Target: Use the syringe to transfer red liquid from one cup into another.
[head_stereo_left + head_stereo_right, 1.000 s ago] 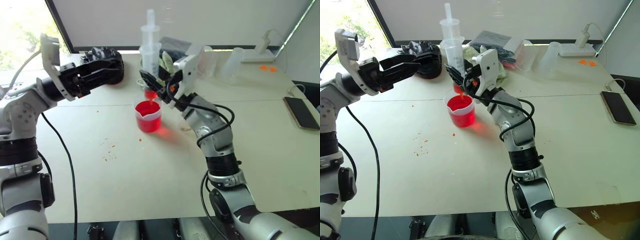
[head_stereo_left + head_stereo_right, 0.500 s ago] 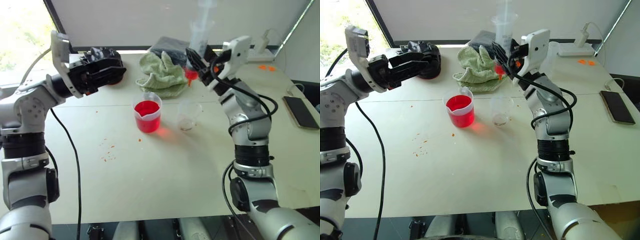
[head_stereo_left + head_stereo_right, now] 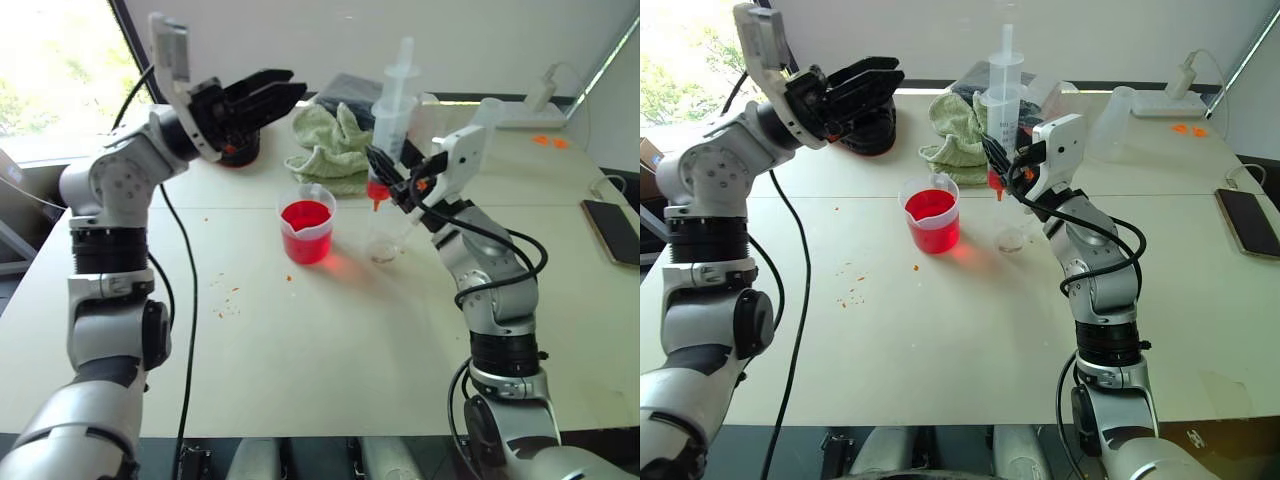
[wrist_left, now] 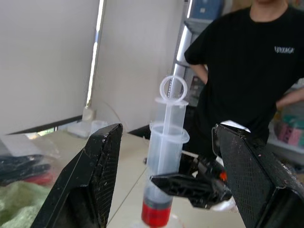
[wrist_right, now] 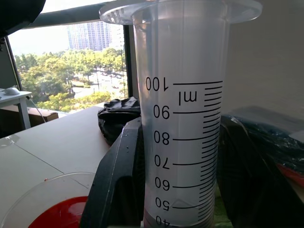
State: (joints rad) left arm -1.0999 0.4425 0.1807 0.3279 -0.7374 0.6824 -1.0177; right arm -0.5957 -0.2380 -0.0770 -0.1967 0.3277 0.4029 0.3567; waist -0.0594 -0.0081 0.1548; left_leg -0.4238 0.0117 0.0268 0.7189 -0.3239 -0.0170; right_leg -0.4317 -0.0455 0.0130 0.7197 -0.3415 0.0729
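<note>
My right gripper (image 3: 383, 178) is shut on the lower barrel of the syringe (image 3: 391, 112), holding it upright. Red liquid (image 4: 156, 213) fills the barrel's bottom, and the orange-red nozzle hangs just above the small clear cup (image 3: 385, 238). To the left of that cup on the table stands the spouted beaker (image 3: 307, 226), part full of red liquid (image 3: 931, 206). My left gripper (image 3: 283, 90) is raised and open, up and to the left of the syringe and apart from it. In the left wrist view the syringe (image 4: 165, 147) stands beyond and between my open fingers (image 4: 97, 175).
A green towel (image 3: 333, 150) and a black object (image 3: 240, 152) lie behind the beaker. A frosted tumbler (image 3: 1118, 122), a power strip (image 3: 530, 112) and a phone (image 3: 614, 230) are on the right. Orange crumbs (image 3: 224, 294) dot the table. A person (image 4: 247, 71) stands beyond it.
My right gripper carried the syringe from above the beaker to the right, then down over the small cup. My left gripper rose and swung right toward the syringe. The camera shifted too.
</note>
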